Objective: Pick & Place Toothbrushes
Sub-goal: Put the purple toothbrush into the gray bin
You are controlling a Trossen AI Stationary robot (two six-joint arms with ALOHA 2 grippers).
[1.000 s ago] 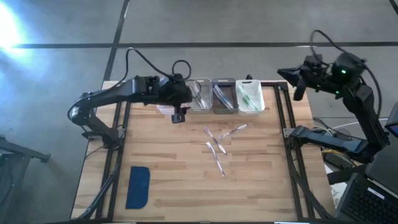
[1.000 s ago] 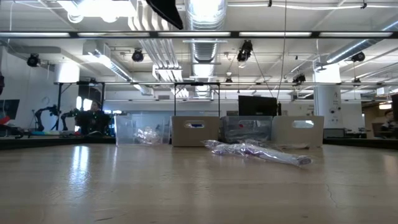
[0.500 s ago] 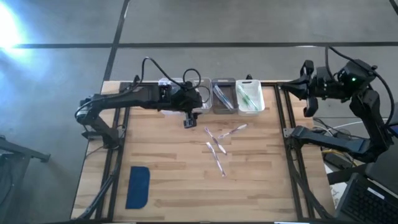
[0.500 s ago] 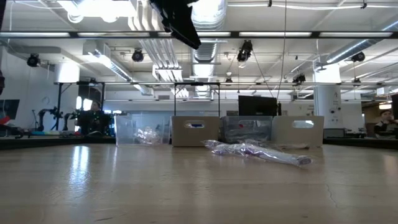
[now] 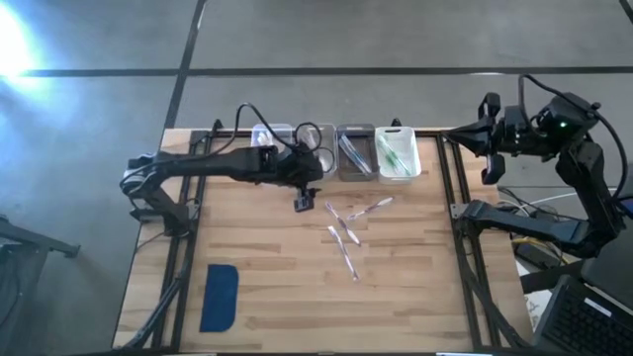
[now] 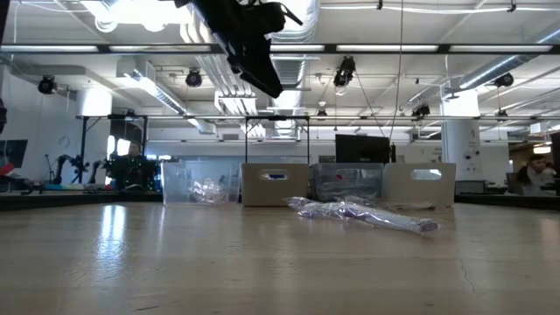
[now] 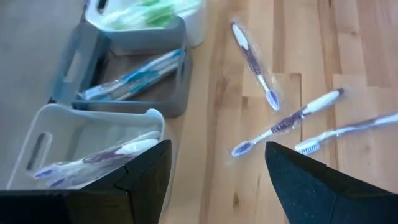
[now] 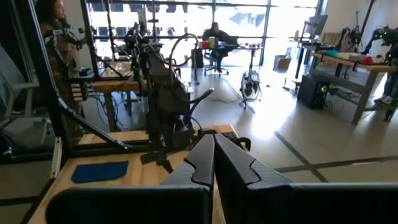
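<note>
Loosely scattered, the toothbrushes (image 5: 346,232) lie near the middle of the tabletop (image 5: 297,287), three thin pale sticks in clear wrappers, none crossing one another; in the left wrist view the same cluster (image 7: 283,121) shows purple-tinted handles and white heads against the wood. More toothbrushes sit in the row of small bins at the far edge of the tabletop: a white bin (image 5: 396,158) holds green-accented ones, a grey bin (image 5: 356,155) beside it holds blue-accented ones (image 7: 134,78), and a clear bin (image 5: 315,150) next along holds pale purple-tinted ones (image 7: 99,158). A further bin at the left end of the row is mostly hidden under the arm. The left gripper (image 5: 304,201) hangs above the tabletop just in front of the clear bin and close beside the loose toothbrushes, its fingers (image 7: 308,180) spread wide apart with nothing between them. From the low view it appears as a dark shape (image 6: 249,48) high over the wood, well clear of the wrapped toothbrushes (image 6: 363,213) lying on the surface. The right gripper (image 5: 490,148) is held up off the right edge of the tabletop, far from the toothbrushes, with its fingers (image 8: 211,162) pressed together and empty. A flat dark-blue pad (image 5: 220,297) lies at the near left corner of the tabletop, well apart from everything else. People sit at desks in the room beyond.
</note>
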